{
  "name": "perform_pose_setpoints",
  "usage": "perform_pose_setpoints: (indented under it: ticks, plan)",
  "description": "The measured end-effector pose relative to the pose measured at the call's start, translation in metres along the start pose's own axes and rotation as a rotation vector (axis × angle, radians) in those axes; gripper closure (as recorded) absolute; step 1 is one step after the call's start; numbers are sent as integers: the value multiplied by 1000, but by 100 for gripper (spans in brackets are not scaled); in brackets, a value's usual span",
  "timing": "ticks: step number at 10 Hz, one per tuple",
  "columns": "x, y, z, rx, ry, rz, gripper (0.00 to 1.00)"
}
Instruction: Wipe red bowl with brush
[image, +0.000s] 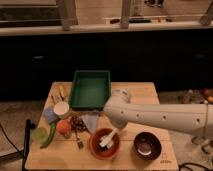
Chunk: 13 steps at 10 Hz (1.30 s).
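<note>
Dark cabinets stand behind a pale wooden table (150, 92). At its left sit a round white tub (61, 109) and an orange ball (63, 127), with a deep green plastic tray (90, 89) further back. Near the front edge lies the round terracotta-red bowl (97, 150), the small whitish brush (105, 141) inside it. The gripper (113, 132) hangs over the bowl's right side at the brush; whether it clamps the brush cannot be told. Right of it rests a glossy dark brown bowl (147, 146).
</note>
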Motion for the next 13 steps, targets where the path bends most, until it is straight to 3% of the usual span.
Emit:
perform_pose_setpoints:
  ticks: [2,4,8,13]
  plan:
    - [17,6,0,5,2,6,100]
    - [19,3,-1,16,-3,-1,100]
    - [-14,-26,-4,41,-49,-56,100]
    - [-17,-26,-4,46,-61,-71,100]
